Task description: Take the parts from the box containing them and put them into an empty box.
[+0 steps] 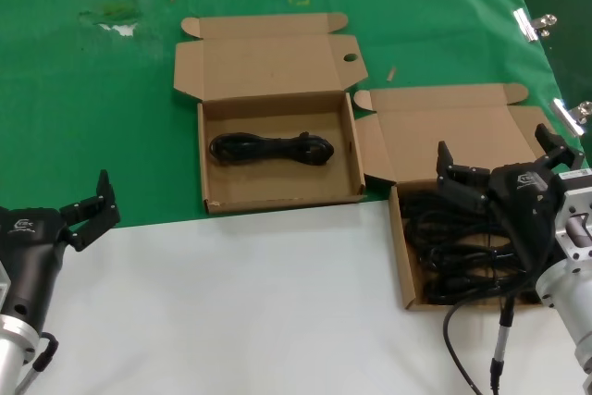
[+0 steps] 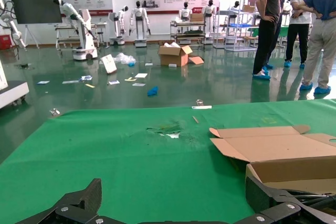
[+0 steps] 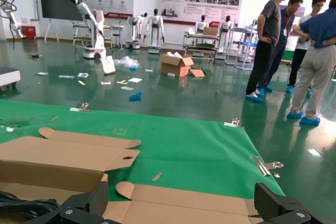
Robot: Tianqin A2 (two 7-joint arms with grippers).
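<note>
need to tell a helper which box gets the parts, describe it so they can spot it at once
On the table, two open brown cardboard boxes lie side by side. Pick the box nearer the robot's left, away from the right gripper. It holds one coiled black cable, while its neighbour is full of them.

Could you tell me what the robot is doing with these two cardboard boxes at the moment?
It is holding still, with black bundled cables in two shallow brown cardboard boxes, both with lids open. The right tool, fingers open, hangs over the right-hand box, which holds a pile of cables. The middle box already holds one cable bundle. The left tool waits open over the white table edge.
</note>
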